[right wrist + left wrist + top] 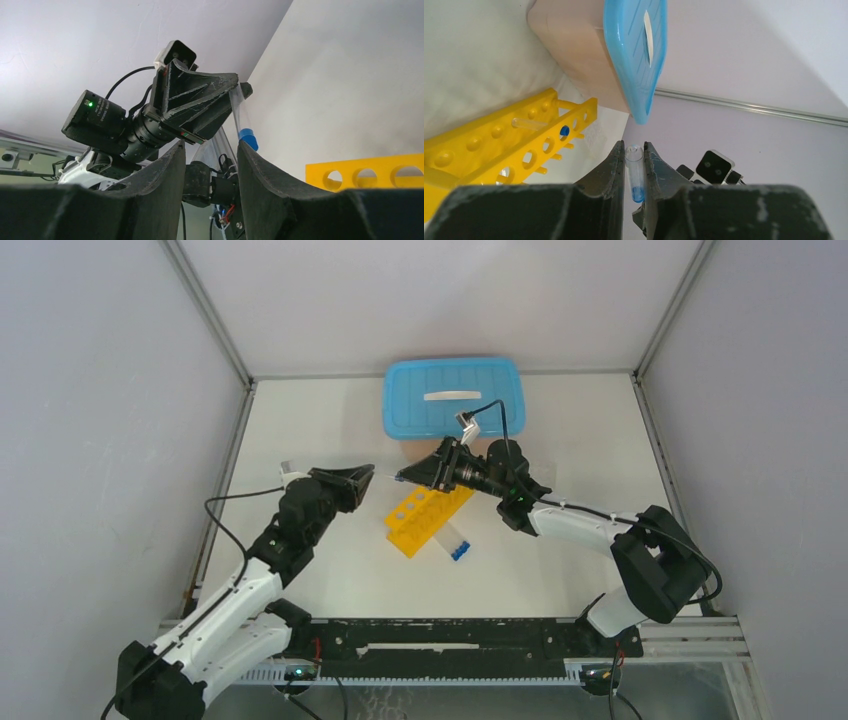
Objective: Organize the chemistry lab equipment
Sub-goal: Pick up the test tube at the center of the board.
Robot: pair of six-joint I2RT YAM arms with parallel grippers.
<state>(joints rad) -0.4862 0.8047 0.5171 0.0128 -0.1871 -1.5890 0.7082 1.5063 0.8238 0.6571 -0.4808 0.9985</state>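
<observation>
**Top view:** yellow plastic rack with round holes point(425, 515) on the white surface point(330, 430). Small clear blue-capped tubes point(456, 546) lie loose just beside the rack's near side, unracked. A blue-lidded box point(452, 398) stands beyond the rack.

**Left wrist:** my left end effector point(634, 148) is clenched on one clear tube point(636, 175), beside the rack. Another tube point(531, 124) sits in the rack.

**Right wrist:** right end effector point(211, 147), jaws parted near the rack. I cannot tell whether it holds anything.

I judge most of the sorting is left.

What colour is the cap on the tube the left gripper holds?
Blue cap, clearest in the right wrist view.
</observation>
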